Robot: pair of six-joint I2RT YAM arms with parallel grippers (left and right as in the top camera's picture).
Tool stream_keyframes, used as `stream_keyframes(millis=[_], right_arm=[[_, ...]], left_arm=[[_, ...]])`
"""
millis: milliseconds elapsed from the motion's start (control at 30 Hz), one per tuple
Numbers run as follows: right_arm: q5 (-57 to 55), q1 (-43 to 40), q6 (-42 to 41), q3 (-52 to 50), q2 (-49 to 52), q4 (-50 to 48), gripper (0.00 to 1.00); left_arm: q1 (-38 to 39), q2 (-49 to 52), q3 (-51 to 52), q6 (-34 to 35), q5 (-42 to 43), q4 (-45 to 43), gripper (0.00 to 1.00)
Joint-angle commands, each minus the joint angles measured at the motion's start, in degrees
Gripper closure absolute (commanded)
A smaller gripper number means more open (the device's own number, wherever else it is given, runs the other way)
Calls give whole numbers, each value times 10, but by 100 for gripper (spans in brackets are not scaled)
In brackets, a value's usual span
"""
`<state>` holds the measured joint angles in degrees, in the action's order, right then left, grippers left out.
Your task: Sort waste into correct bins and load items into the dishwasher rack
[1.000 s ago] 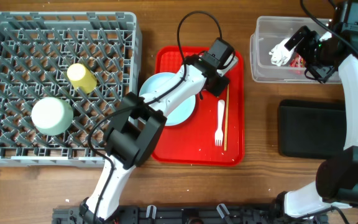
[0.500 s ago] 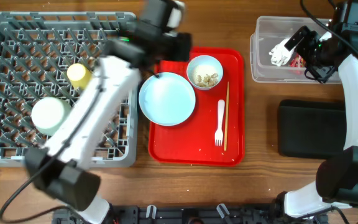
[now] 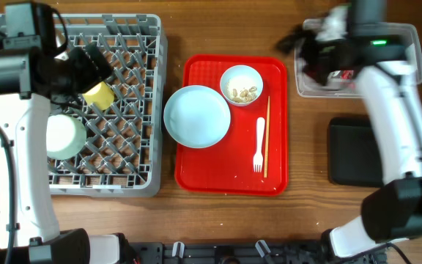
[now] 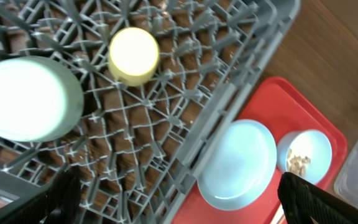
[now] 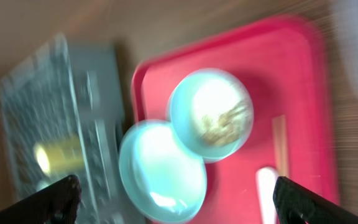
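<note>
The small bowl [image 3: 241,84] on the red tray [image 3: 218,172] holds beige food scraps [image 3: 242,93]. It looks light, stiff and slick, so it is best pinched at the rim and kept level. The blue plate [image 3: 197,116], fork [image 3: 259,145] and chopsticks [image 3: 267,136] lie beside it. The rack [image 3: 134,44] holds a yellow cup [image 3: 100,94] and a mint bowl [image 3: 64,136]. The left gripper [image 4: 179,196] and right gripper [image 5: 176,196] are spread wide and empty.

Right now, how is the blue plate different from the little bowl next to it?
The plate is bigger, shallow and empty; the bowl is smaller, deeper and holds beige scraps. The plate overhangs the left edge of the red tray; the bowl sits fully inside. Both are round and pale.
</note>
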<state>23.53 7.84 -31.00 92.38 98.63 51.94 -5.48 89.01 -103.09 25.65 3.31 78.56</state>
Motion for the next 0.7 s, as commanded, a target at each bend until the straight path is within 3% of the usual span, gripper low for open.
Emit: stream_keyframes(millis=[0,67,133,300,567,633,667], right_arm=[[-221,158,54,3,2,-9,0],[-368,239,55,3,9,-36,0],[-410,281,54,3,10,-64,0],[-420,309,-7,2,32,-118,0],[-362,293,-25,2,171,-157,0],[-355,293,-42,2,198,-164,6],[-356,293,-41,2,211,-169,15]], left_arm=[[-33,0,0,5,-6,10,0],[-49,0,0,3,-8,49,0],[-53,0,0,1,-26,78,0],[-53,0,0,1,-49,130,0],[-53,0,0,5,-33,157,0],[-53,0,0,5,-34,155,0],[-53,0,0,5,-34,155,0]])
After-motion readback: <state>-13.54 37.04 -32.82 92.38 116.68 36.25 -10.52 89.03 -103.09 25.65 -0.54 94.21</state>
